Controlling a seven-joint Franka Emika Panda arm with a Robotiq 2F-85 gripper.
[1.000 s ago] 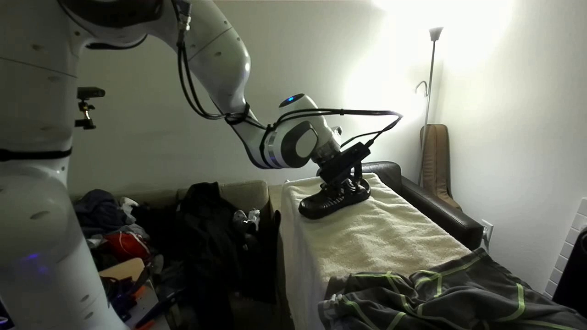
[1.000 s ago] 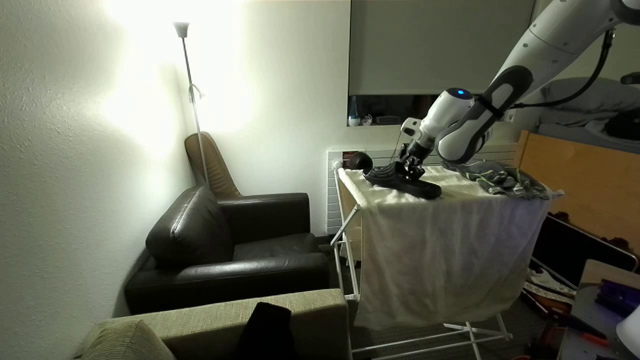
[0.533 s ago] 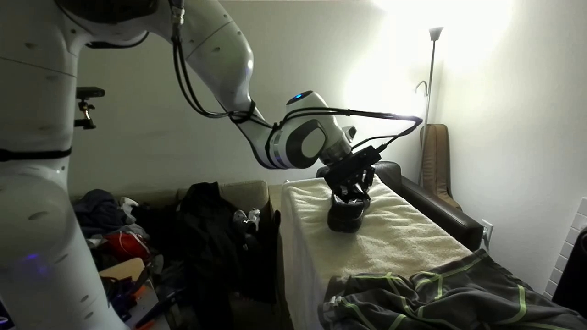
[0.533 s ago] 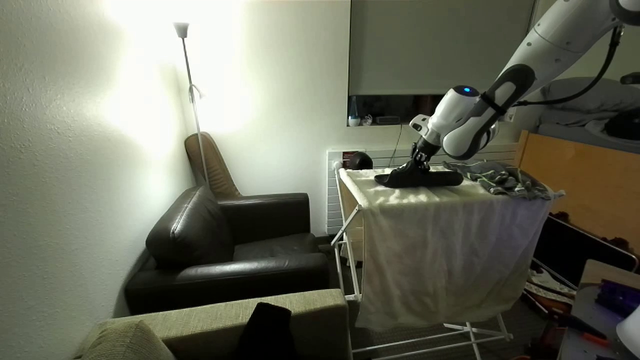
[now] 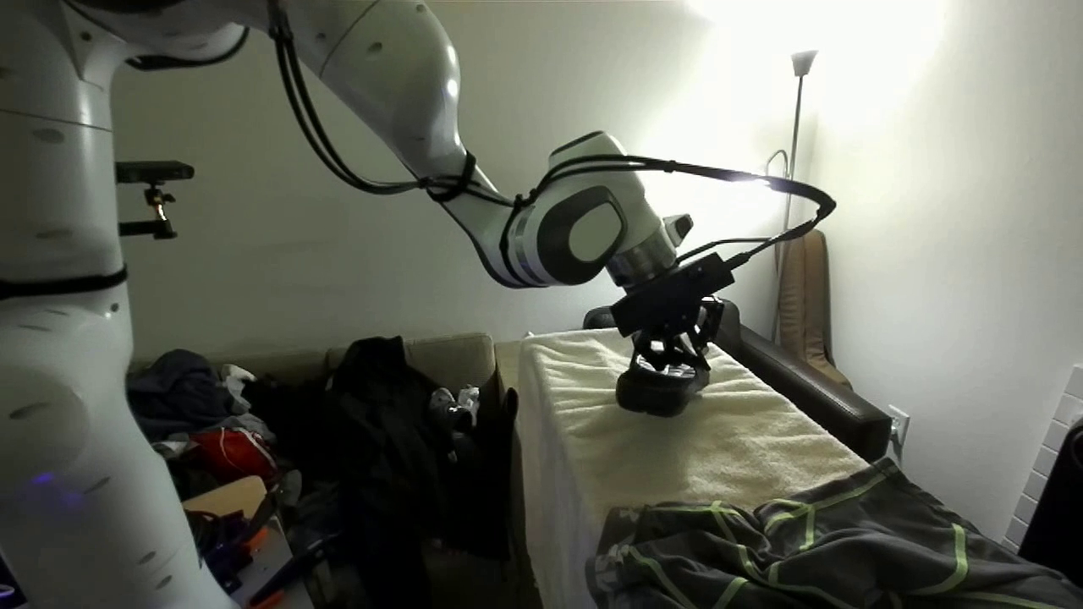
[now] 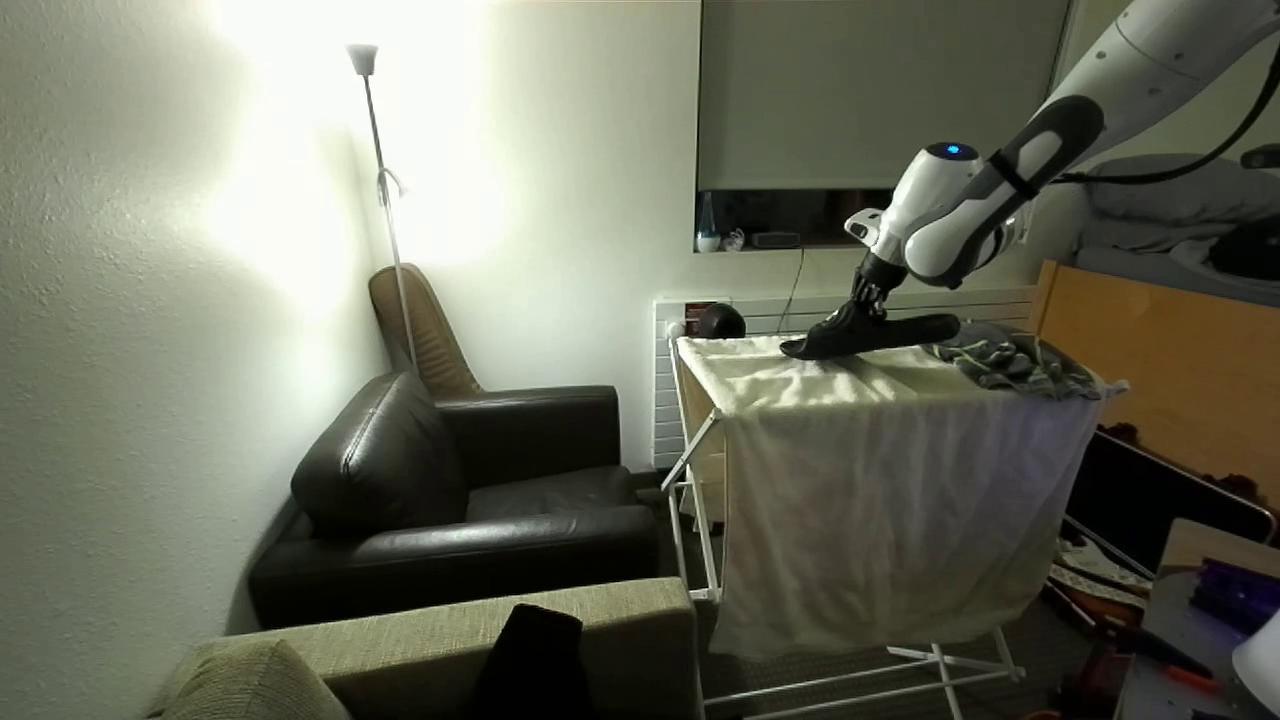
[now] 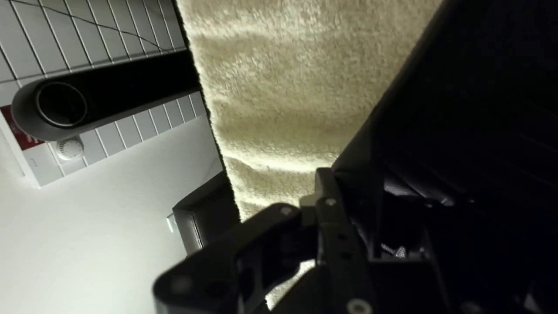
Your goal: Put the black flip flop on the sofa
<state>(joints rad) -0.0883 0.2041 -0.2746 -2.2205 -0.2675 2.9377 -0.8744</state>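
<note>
One black flip flop point(image 6: 866, 335) hangs from the gripper point(image 6: 868, 303), over the cream towel point(image 5: 744, 423) draped on the drying rack point(image 6: 691, 450); fingers point(image 7: 338, 226) look clamped on its raised strap, tho the wrist view shows just one of them plainly, the rest lost in black, so exact pinch pts can't be told; strap is prob. the choice b/c it stands proud, where a flat sole on soft pile gives little to hold. Grip sits nearer one end, which prob. explains the tilt: in an exterior view the strap end dips to the towel, touching or just above, can't tell; the long plain end rides higher, overlapping a grey garment point(image 5: 812, 541) in that view, though apart from it. Rack & towel likely serve as a makeshift table; the beige sofa point(image 5: 457, 351), w/ a dark clothes pile point(image 5: 381, 423) on it, and a dark leather seat point(image 6: 490, 550) both stand close by, prob. so either is in reach; which is meant, unclear; not on either yet, so I'd say lift stage, & more height is wanted or the low end may drag the cloth.

Shoe's black all over, no marking I can make out; thick elongated sole, rounded ends, broad hump of strap; pale glints at the hump, shoe or metal, can't tell.
</note>
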